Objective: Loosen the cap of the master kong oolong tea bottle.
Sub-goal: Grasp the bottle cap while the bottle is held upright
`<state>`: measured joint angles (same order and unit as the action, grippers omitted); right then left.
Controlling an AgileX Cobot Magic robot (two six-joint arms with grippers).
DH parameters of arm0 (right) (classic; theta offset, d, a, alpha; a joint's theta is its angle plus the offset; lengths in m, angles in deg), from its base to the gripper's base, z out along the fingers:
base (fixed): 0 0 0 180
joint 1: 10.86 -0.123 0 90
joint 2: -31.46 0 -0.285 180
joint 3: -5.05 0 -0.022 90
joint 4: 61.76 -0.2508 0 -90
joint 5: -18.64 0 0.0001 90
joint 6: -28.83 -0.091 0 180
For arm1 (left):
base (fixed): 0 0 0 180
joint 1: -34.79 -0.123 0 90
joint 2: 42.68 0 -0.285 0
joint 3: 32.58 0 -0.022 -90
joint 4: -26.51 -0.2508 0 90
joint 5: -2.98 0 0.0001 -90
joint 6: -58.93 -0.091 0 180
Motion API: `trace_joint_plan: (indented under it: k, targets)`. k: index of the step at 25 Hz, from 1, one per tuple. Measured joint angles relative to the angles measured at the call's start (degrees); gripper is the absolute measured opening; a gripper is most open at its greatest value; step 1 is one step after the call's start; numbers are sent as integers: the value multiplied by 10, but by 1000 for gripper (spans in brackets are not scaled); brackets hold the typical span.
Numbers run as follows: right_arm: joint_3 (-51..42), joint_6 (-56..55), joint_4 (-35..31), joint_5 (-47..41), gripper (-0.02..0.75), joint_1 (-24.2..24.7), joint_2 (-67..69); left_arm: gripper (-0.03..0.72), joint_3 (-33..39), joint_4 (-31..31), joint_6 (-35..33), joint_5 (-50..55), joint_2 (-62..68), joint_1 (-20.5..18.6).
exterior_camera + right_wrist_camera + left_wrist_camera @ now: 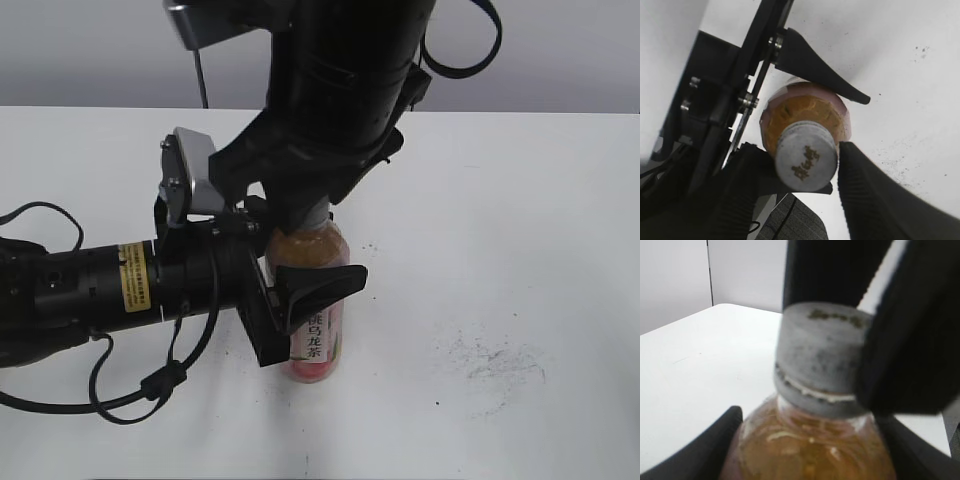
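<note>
The master kong oolong tea bottle (pixel 318 345) stands upright on the white table, with amber tea and a pink label. My left gripper (pixel 305 290) reaches in from the left and is shut on the bottle's body; in the left wrist view (pixel 807 460) its fingers flank the bottle's shoulder (pixel 810 440). My right gripper (pixel 310 205) comes down from above. In the right wrist view (pixel 807 175) its ribbed fingers press both sides of the grey cap (pixel 806 156), above the bottle (pixel 805 107). The cap (pixel 817 357) is mostly hidden in the exterior view.
The white table (pixel 520 200) stretches round the bottle, with dark specks (pixel 490 360) to the right. The left arm's black cable (pixel 130 395) loops over the table at the front left. A grey wall stands behind.
</note>
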<state>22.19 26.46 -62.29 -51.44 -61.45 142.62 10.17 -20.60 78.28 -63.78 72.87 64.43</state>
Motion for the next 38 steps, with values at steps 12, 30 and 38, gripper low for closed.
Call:
trace_joint_plan:
  k: [12, 30, 38]
  targets:
    - [-1, 415, 11, 0, 268, 1, -1, 448, 0, -3, -1, 0, 0, 0]
    - [-1, 1382, -1, 5, 271, 2, -4, 448, 0, -10, -7, -2, 0, 0]
    - [-1, 747, 2, 4, 610, 1, -2, 448, 0, -5, -3, -2, 0, 0]
